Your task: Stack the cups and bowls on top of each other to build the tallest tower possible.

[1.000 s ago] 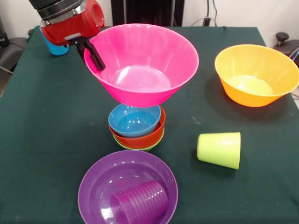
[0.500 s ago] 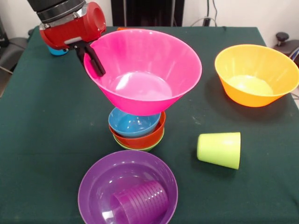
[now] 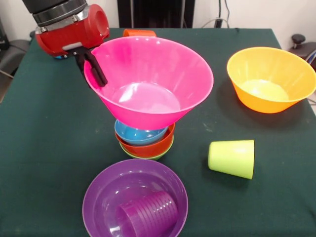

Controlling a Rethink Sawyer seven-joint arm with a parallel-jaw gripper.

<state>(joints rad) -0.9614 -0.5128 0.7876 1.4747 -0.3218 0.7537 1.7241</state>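
My gripper is shut on the left rim of the large pink bowl and holds it just above the nested small bowls: blue inside orange inside green. The pink bowl's base sits over the blue bowl; I cannot tell whether they touch. A lime green cup lies on its side to the right. A purple cup lies inside the wide purple bowl at the front. An orange cup peeks out behind the pink bowl. The blue cup is almost hidden behind the arm.
The large yellow bowl stands at the right on the dark green table. The red arm body hangs over the table's left rear part.
The pink bowl has come down and toward the camera over the nested bowls, covering more of the blue bowl. The arm has shifted left, hiding the blue cup.
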